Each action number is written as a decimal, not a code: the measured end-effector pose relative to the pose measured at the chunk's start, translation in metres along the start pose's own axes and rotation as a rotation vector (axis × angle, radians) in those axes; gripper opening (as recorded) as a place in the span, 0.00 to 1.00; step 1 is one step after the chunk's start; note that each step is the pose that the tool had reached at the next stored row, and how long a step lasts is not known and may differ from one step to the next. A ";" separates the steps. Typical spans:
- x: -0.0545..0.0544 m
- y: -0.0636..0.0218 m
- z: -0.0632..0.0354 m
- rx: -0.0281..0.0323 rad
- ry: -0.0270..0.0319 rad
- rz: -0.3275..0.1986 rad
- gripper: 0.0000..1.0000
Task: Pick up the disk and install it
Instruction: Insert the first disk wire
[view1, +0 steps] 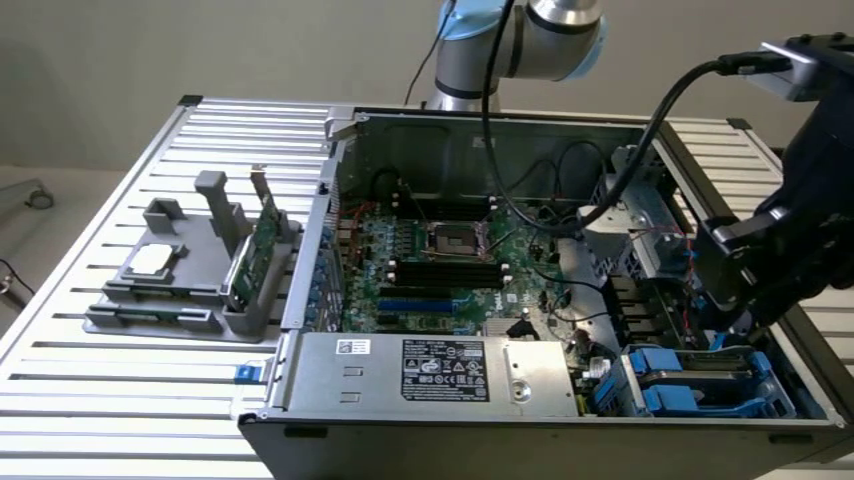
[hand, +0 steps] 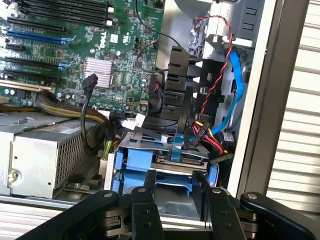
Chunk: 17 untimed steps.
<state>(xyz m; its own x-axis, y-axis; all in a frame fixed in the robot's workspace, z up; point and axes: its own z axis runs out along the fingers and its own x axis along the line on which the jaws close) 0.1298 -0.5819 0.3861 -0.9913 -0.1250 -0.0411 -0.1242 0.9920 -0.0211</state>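
Scene: an open computer case is lying on its side on a slatted metal tabletop, with its motherboard and power supply facing up.

Disk: the disk is sitting in the drive bay in the case corner at the exterior view's lower right, just beside the power supply. Its blue bracket frame is showing around it.

Gripper: the gripper is hanging directly above that bay, tips pointing down into it.

Fingers: in the wrist view the fingers are standing partly open and are gripping nothing.

Disk against fingers: the disk is lying just past the fingertips, with the gripper straddling the near end of the blue frame. The fingers are looking clear of it, though I cannot tell whether a tip is brushing the frame.

Cabling: a red, black and yellow cable bundle is ending at connectors by the disk's far end. Whether they are plugged in is not showing.

Fixture: a grey holder at the exterior view's left is carrying a green circuit card and a small silver chip, well apart from the bay.

Progress: judging by how things are lying, the disk is already resting in its bay and out of the gripper's hold, so the task is looking near its end. How fully the disk is seated is not showing.
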 end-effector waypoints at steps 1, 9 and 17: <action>0.000 0.0000 0.0000 -0.0003 0.0001 0.007 0.42; -0.001 0.0097 0.0000 -0.0008 0.0004 0.029 0.42; -0.002 0.0133 0.0008 -0.0025 0.0012 0.090 0.42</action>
<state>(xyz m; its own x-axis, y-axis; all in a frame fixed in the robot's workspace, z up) 0.1306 -0.5684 0.3851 -0.9985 -0.0350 -0.0415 -0.0344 0.9993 -0.0149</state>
